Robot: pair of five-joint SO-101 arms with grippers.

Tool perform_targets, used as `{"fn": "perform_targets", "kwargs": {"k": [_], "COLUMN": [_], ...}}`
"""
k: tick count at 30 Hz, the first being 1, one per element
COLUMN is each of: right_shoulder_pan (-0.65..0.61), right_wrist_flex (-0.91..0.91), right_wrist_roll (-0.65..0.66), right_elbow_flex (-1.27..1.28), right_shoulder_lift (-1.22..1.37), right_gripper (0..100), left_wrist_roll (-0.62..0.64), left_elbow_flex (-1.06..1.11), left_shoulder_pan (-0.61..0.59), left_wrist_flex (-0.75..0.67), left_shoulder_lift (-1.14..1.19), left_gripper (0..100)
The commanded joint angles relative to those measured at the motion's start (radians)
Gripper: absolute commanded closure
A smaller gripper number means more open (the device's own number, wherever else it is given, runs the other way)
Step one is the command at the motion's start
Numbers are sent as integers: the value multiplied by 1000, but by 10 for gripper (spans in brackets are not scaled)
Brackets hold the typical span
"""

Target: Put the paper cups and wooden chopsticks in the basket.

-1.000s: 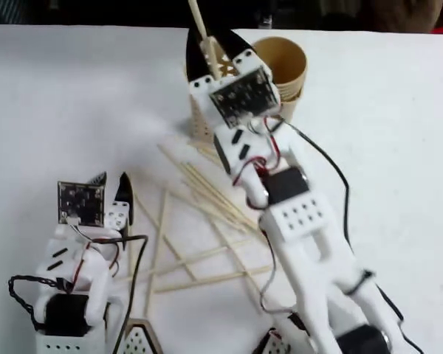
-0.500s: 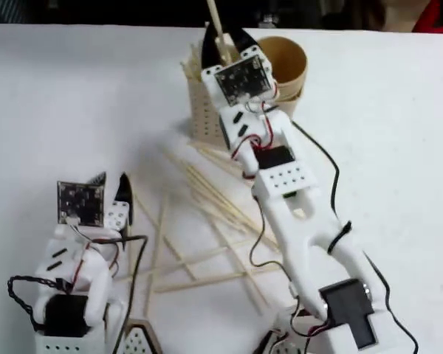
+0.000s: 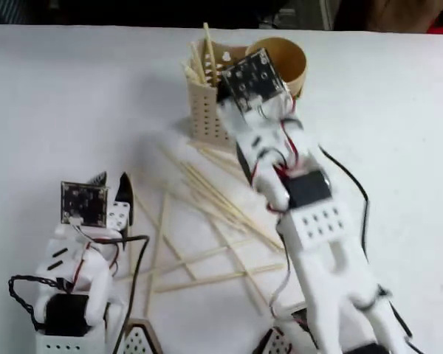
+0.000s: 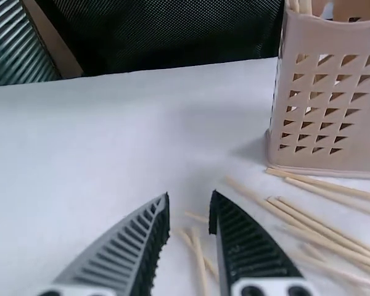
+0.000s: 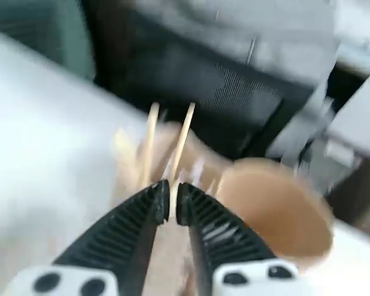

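Note:
A cream perforated basket (image 3: 203,110) stands at the back of the table with a few wooden chopsticks (image 3: 207,51) upright in it. Stacked tan paper cups (image 3: 289,63) sit right beside it. My right arm (image 3: 310,199) stretches over the basket. In the right wrist view my right gripper (image 5: 172,186) is shut on a chopstick (image 5: 184,139) that rises from its tips, with a paper cup (image 5: 277,209) beyond. Many loose chopsticks (image 3: 207,214) lie crossed on the table. My left gripper (image 3: 111,183) (image 4: 190,197) stands open at the front left, over a few chopsticks (image 4: 320,222), short of the basket (image 4: 320,117).
The white table (image 3: 74,96) has bare room at the left and at the far right. Its back edge runs just behind the basket and cups, with dark chairs beyond it. Black cables hang along both arms.
My right arm drew back toward the front, and its raised chopstick came down among those standing in the basket. The left arm stayed put.

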Motion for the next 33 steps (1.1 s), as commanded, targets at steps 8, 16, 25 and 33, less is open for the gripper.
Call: {"fn": "perform_targets", "kwargs": {"k": [8, 16, 25, 33], "right_shoulder_pan": [8, 88, 145, 143], "right_wrist_flex": [328, 93, 58, 58], "right_wrist_roll": [-25, -147, -172, -172], "right_elbow_flex": [358, 577, 597, 597], "right_shoulder_lift": [-303, -303, -303, -303], "right_gripper": [978, 977, 977, 977], "left_wrist_roll": [-54, -144, -121, -5], "left_elbow_flex": [-140, -371, -594, -687], "left_shoulder_pan": [-5, -1, -1, -7], "left_wrist_flex": [77, 180, 279, 193], "left_shoulder_lift": [-2, 341, 955, 1371], "left_gripper": [846, 820, 721, 703]}}
